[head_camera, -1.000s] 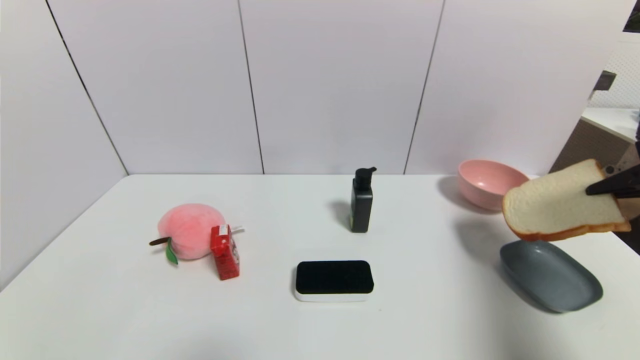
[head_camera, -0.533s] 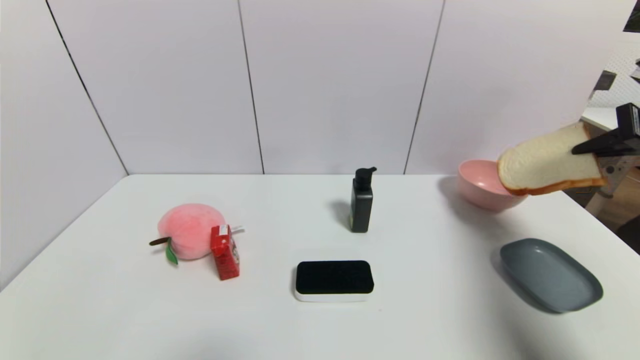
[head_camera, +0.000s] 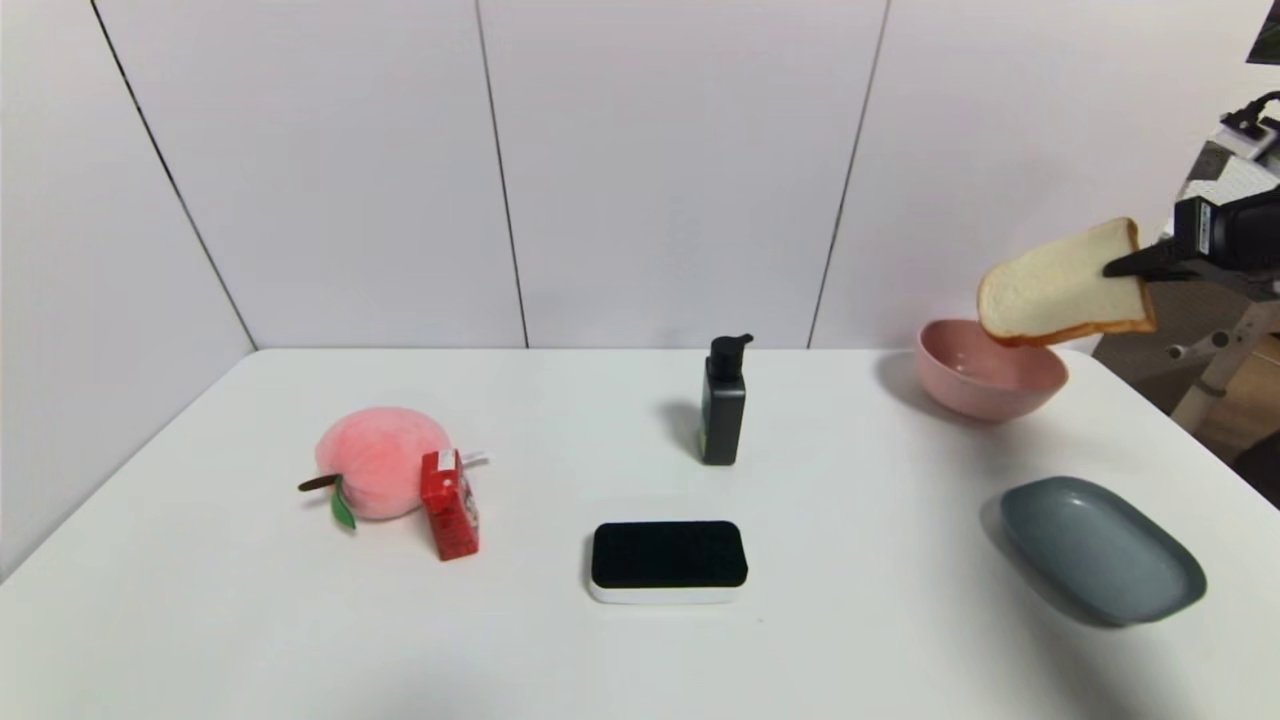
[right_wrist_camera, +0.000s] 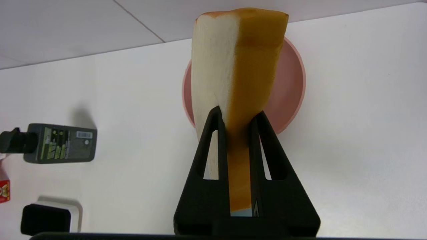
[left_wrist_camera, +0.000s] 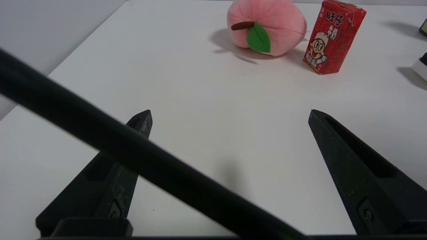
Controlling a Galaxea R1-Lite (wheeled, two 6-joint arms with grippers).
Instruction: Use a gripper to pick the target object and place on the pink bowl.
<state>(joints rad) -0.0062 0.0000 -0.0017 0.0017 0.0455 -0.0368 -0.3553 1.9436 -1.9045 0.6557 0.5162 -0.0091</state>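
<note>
Brightness: even, bright, diffuse light on the white matte counter and pale wall panels; no harsh glare.
Light source: seemingly overhead; the lamp itself is out of frame.
Shadows: soft grey patches lie beside the black plastic pump bottle, the round pale-pink bowl and the flat grey-blue oval tray; a faint blot lies on the counter between the left pincer fingers.
Blur: a thick black bar crossing the left wrist view close to the lens is out of focus.
Focus: the thick cream-and-orange toast slice ahead of the right pincer is sharp.
</note>
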